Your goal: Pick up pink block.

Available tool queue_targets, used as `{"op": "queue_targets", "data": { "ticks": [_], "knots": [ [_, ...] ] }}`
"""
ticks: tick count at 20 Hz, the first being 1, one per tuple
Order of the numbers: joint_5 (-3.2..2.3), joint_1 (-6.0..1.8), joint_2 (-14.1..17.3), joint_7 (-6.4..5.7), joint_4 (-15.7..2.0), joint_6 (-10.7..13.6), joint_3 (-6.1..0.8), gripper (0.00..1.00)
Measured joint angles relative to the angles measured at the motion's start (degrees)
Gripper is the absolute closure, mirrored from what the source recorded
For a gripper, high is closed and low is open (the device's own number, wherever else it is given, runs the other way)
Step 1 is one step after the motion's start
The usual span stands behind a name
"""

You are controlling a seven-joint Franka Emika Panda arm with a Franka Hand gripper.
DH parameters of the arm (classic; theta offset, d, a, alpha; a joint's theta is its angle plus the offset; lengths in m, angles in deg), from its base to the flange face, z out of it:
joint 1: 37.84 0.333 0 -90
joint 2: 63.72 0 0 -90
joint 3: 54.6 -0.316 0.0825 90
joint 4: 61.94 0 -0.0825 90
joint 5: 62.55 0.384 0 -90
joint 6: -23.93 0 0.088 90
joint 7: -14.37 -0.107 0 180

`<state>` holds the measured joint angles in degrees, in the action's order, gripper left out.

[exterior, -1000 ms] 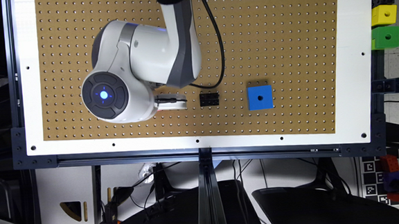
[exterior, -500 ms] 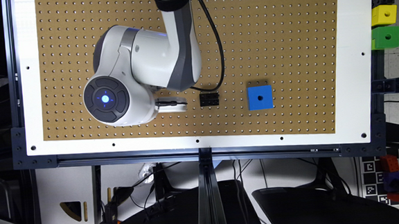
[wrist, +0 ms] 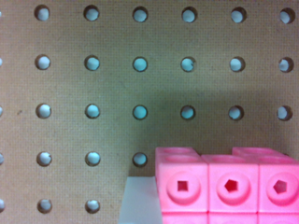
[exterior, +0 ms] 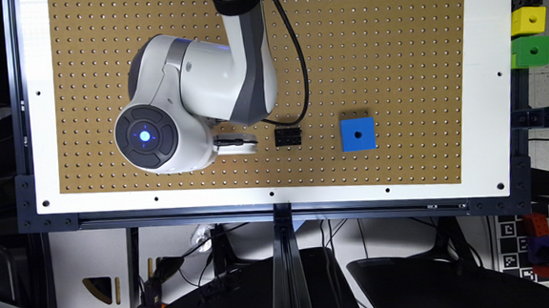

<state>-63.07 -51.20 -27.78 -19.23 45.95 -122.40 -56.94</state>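
- Gripper [exterior: 235, 143] sits low over the pegboard [exterior: 392, 46], left of the black brick [exterior: 288, 136] in the exterior view; grip unclear.
- Pink block [wrist: 229, 186] lies close beneath the wrist camera.

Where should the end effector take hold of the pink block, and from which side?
Probably from above, closing across the short width of the pink block. It lies flat on the pegboard with its holed face up, and its long flat side walls look like the best surfaces to pinch.

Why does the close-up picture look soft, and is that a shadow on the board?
Wrist view: the pink block sits very near, slightly blurred, with a dark shadow on the pegboard behind it. Exterior view: sharper, with glare on the white border.
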Motion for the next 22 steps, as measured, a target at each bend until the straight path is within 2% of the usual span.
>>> {"op": "queue_targets", "data": {
  "ticks": [8, 12, 18, 22],
  "knots": [
    [0.00, -0.03, -4.0, 0.00, 0.01, 4.3, 0.00, 1.00],
    [0.00, -0.03, -8.1, 0.00, 0.02, 8.5, 0.00, 1.00],
    [0.00, -0.02, -12.6, 0.00, 0.03, 12.9, -0.01, 1.00],
    [0.01, -0.03, -12.9, -0.01, 0.07, 13.3, -0.01, 1.00]
  ]
}}
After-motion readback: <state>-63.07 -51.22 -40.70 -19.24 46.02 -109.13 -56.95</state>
